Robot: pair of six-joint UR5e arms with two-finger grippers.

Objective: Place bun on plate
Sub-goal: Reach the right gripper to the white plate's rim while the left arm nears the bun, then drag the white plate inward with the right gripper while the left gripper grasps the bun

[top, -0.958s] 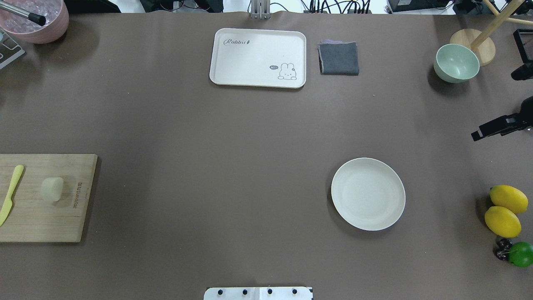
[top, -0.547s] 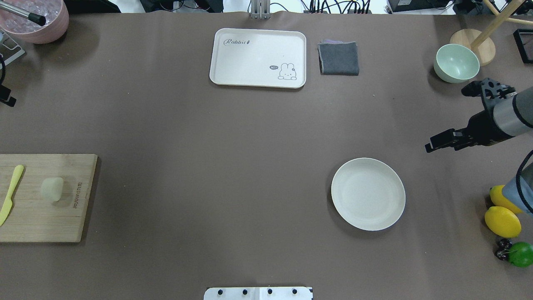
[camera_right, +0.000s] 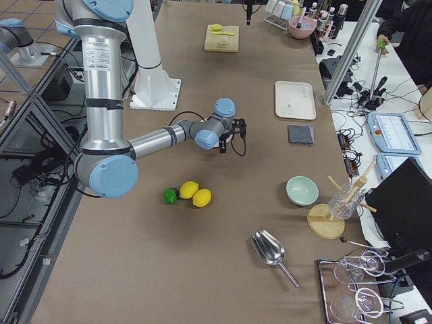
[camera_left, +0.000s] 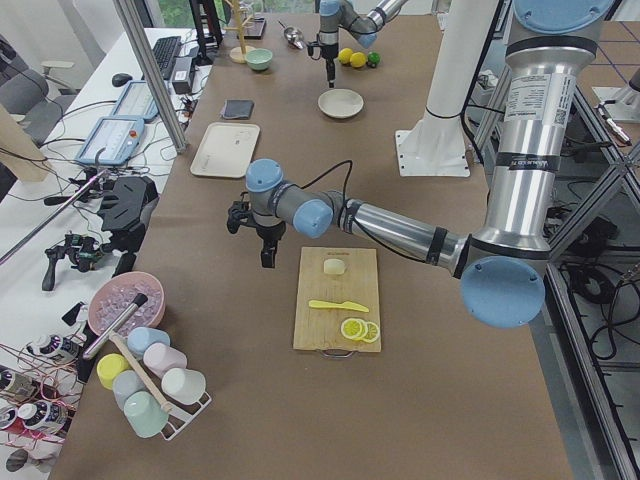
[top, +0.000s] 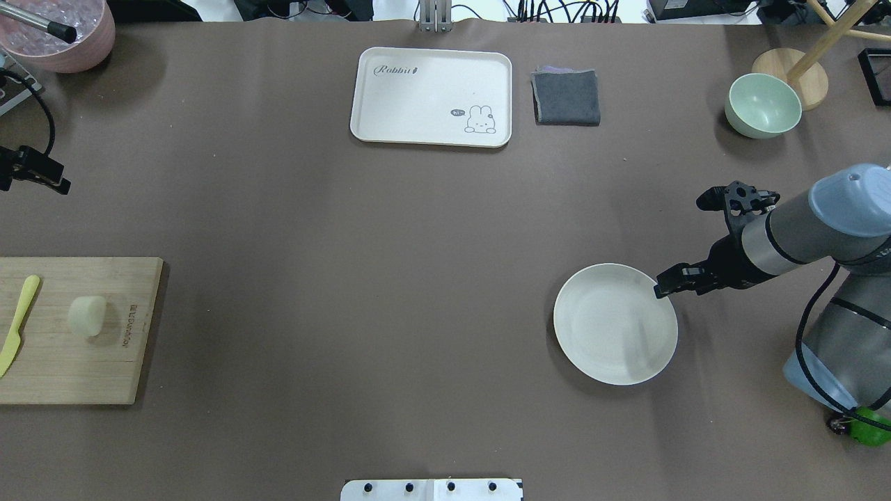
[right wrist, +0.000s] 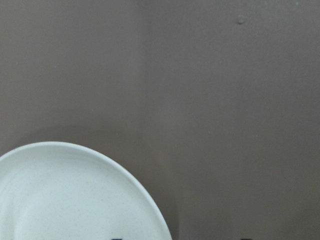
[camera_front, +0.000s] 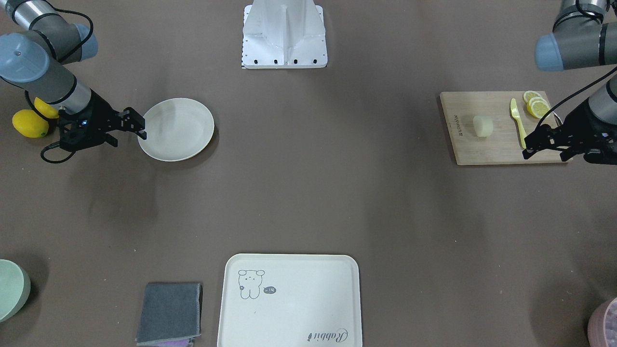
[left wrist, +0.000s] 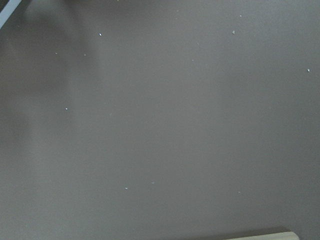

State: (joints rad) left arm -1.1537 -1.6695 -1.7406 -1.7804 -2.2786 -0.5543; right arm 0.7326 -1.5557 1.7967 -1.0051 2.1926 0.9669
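Taking the overhead view as the clock face, the bun (top: 87,315) sits on a wooden cutting board (top: 83,369) at the table's (top: 348,243) 9 o'clock edge. A pale yellow knife (top: 17,323) lies on the board at the bun's 9 o'clock, near it but not touching. The front view also shows lemon slices (camera_front: 536,103) on the same board, beyond the knife.

The plate (top: 612,348) lies bare at about 4 o'clock from the table's centre, well apart from the bun. The right tool (top: 660,289) hangs over the plate's rim on its 2 o'clock side. Two dark tips show well apart at the bottom edge of the right wrist view, so its jaws stand wide and hold nothing.

The left tool (camera_front: 528,147) hangs above the table at the bun's 11 o'clock, off the board's far edge and well apart from the bun. It stands wide open, and nothing shows in it.

A cream tray (top: 431,94) with a drawn animal lies at the table's 12 o'clock, with a folded grey cloth (top: 566,97) just beside it at 3 o'clock. A pale green bowl (top: 763,104) stands at 2 o'clock. Two whole lemons (camera_right: 196,194) lie near the right arm's base.
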